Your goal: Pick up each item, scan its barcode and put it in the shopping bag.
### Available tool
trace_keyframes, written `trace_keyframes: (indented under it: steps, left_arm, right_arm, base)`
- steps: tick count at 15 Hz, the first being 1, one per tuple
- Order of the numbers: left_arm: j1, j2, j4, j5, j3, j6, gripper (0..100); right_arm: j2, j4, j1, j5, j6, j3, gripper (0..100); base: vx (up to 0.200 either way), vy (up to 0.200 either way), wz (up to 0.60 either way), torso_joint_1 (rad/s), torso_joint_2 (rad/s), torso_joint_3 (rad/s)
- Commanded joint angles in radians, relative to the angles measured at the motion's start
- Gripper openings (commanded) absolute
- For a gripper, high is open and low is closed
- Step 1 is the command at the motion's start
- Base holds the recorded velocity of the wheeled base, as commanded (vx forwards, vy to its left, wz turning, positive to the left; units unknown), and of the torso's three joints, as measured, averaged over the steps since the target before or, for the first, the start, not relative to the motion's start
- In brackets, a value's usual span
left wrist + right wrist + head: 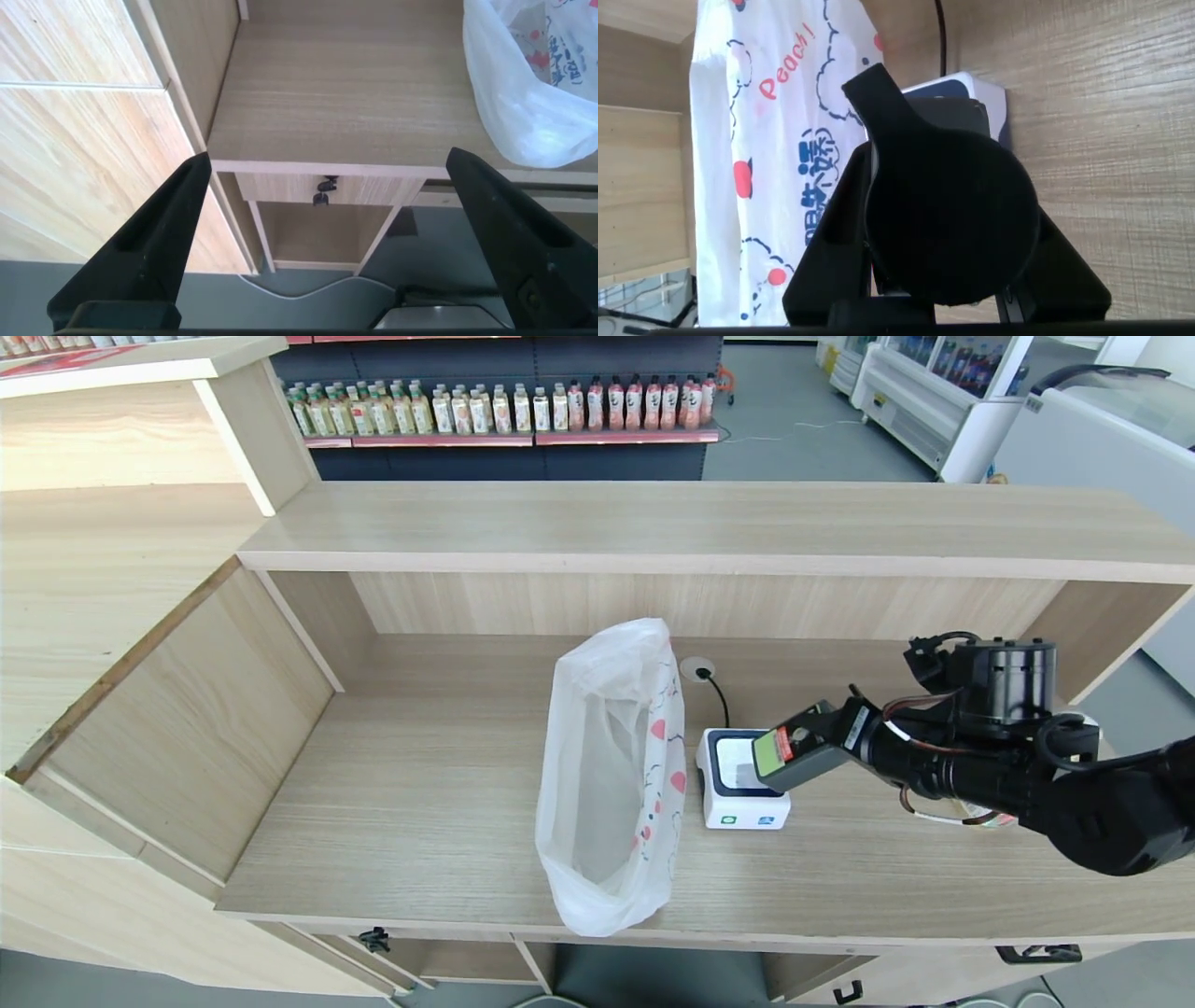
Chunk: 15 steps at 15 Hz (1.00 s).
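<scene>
Clamping a dark item (773,753) with a green end, the right gripper (794,747) hangs right of centre in the head view, just above the white scanner (738,807) on the counter (420,803). At centre the white bag (607,775) stands open, just left of the scanner, whose black cable (719,695) runs back to a hole (697,668) in the counter. With its fingers spread apart and holding nothing, the left gripper (329,163) is in front of the counter's front edge.
</scene>
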Motion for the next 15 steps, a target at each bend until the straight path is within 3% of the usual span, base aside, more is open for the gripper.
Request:
trace_keyframes:
  steps: [1,9,15]
  left_arm:
    - [0.0,0.0,0.0,0.0,0.0,0.0,100]
    - [0.0,0.0,0.0,0.0,0.0,0.0,100]
    - [0.0,0.0,0.0,0.0,0.0,0.0,100]
  right_arm:
    - [0.025,0.0,0.009,0.004,0.001,-0.018,0]
    - [0.148,-0.004,0.069,0.003,-0.001,-0.127,0]
    - [0.163,-0.004,0.077,0.003,-0.002,-0.132,0]
  base:
    - [0.0,0.0,0.0,0.0,0.0,0.0]
    - [0.0,0.0,0.0,0.0,0.0,0.0]
    - [0.0,0.0,0.0,0.0,0.0,0.0]
